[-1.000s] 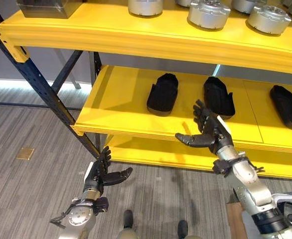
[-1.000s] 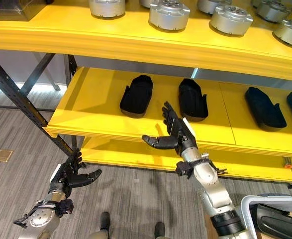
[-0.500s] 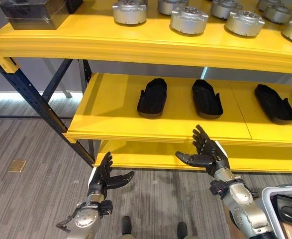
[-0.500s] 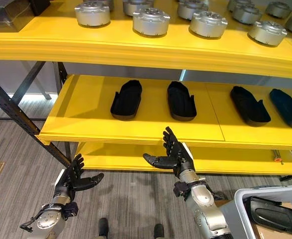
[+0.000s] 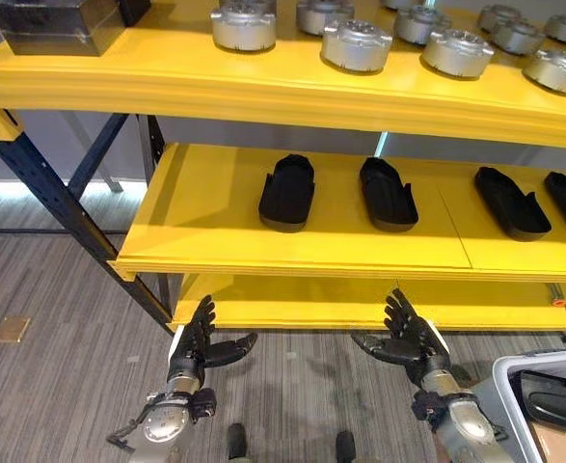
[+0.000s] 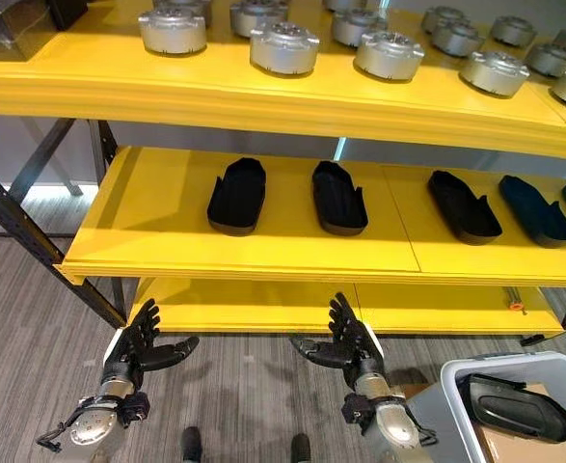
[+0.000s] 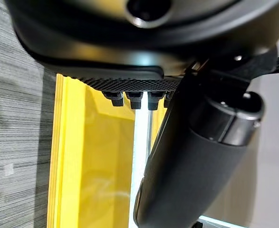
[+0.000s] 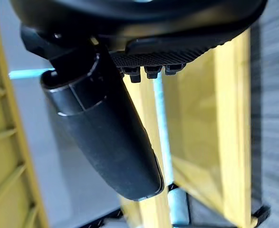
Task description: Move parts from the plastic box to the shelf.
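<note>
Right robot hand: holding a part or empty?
Empty. The right robot hand is open, fingers spread below the shelf; a black part lies in the plastic box.

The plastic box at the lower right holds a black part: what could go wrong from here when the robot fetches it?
1. The plastic box sits partly beyond the view's edge, so reaching for the black part may be poorly guided.
2. The right hand is open, low before the yellow shelf; lifting could strike its edge.
3. The black parts on the shelf could be knocked during placing.

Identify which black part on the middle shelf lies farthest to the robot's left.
The black part at the row's left end, beside the bare stretch of the middle shelf; every other black part lies to its right.
</note>
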